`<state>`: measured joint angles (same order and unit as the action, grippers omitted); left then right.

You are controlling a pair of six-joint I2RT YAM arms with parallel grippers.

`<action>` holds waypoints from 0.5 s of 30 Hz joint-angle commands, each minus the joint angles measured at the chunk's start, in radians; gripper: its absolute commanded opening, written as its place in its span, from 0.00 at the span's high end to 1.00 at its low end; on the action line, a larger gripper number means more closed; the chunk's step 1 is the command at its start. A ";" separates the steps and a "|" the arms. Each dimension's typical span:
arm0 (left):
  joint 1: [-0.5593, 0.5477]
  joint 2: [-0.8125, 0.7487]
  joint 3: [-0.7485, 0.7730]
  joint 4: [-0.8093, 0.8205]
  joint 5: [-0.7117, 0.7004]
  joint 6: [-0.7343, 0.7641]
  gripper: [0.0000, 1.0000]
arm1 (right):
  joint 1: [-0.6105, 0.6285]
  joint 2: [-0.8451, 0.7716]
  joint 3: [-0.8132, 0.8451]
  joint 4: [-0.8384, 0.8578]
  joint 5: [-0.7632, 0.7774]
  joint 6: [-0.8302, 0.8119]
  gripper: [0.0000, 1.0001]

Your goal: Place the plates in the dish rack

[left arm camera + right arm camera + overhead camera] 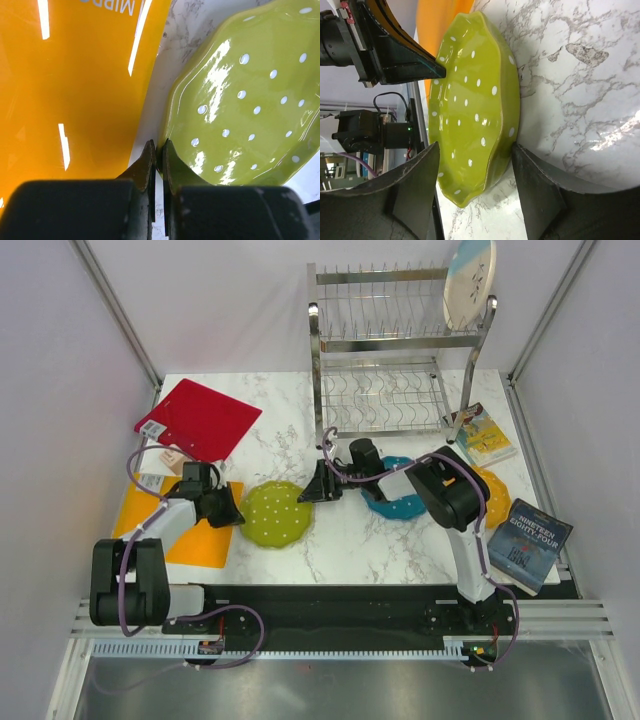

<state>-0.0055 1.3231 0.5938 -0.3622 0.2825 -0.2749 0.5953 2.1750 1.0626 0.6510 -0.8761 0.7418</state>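
The lime-green plate (275, 512) lies flat on the marble table (350, 545). My left gripper (232, 508) is shut, its tips (159, 147) against the plate's left rim (240, 95). My right gripper (312, 488) is open and straddles the plate's right rim (470, 100), one finger (420, 170) over the inside and one (535, 180) outside on the table. The blue plate (400, 504) lies partly under the right arm, with the orange plate (494, 492) to its right. The cream-and-light-blue plate (470, 280) stands in the top tier of the dish rack (395, 350).
A red board (198, 418) lies at the back left, and an orange mat (185, 535) lies under the left arm. A book (482, 433) lies flat by the rack's right leg and another book (528, 540) lies at the front right. White walls enclose the table.
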 commanded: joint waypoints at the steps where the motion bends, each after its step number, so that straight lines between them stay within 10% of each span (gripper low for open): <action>1: -0.034 -0.047 -0.028 0.094 0.159 -0.007 0.98 | 0.107 0.106 0.051 -0.344 -0.017 -0.117 0.32; 9: -0.036 -0.160 -0.089 0.158 0.204 -0.035 0.98 | 0.146 0.072 0.134 -0.724 0.340 -0.283 0.34; 15: -0.034 -0.170 -0.115 0.195 0.314 -0.064 0.98 | 0.147 0.020 0.022 -0.581 0.241 -0.234 0.37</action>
<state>-0.0093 1.1748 0.4873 -0.2962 0.3439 -0.2802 0.6804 2.1216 1.2129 0.2333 -0.6773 0.5472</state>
